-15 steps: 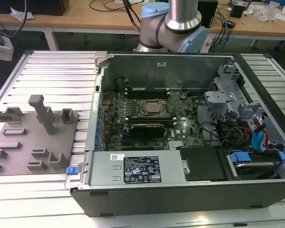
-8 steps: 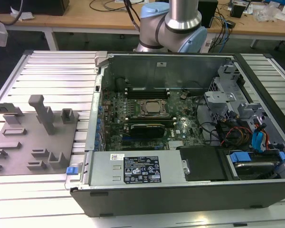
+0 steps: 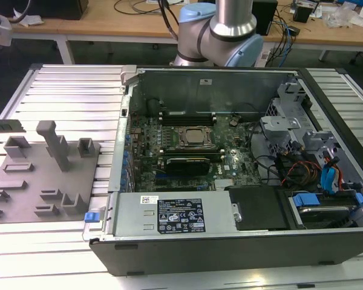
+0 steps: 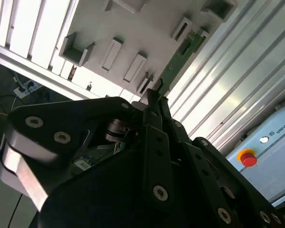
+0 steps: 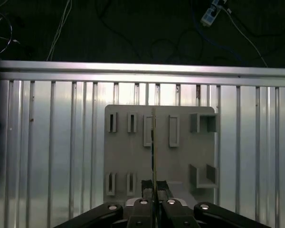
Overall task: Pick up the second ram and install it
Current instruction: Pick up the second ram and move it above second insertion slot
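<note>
Hand (image 4: 155,96) closed on one end of the second ram (image 4: 179,56), stick edge-on over gray tray (image 5: 126,156), ribbed metal surface (image 5: 47,142) beneath

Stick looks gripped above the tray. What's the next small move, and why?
Likely start carrying it toward the open computer case: the hand is shut on the second ram, which appears lifted off the gray tray.
</note>
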You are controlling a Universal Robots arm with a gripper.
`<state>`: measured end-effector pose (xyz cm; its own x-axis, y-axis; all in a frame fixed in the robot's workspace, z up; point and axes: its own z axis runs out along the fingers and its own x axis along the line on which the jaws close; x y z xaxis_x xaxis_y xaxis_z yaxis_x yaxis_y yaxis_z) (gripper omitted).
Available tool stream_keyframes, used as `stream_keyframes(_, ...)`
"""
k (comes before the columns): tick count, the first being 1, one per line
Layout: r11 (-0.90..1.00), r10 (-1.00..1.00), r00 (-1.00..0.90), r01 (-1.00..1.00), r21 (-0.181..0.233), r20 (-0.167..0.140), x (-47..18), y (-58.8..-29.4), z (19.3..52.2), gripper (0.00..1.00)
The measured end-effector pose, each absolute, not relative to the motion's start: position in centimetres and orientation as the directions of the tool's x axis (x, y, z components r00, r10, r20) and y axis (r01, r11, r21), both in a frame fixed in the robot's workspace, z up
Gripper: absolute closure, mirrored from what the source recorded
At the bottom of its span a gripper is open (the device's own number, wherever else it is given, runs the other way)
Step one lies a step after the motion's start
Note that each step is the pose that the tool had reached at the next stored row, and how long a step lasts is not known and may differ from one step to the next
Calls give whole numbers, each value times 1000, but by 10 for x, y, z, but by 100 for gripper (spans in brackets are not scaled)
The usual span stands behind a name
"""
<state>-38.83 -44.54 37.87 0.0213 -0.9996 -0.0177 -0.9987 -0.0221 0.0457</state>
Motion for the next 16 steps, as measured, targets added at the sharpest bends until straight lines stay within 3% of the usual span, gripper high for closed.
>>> stream_keyframes(7,-22,-1000,21,-999,46,-18,-388,-423,386,86)
stream_keyframes(16,-22,-1000,21,-999,46,-19,-388,-422,402,86)
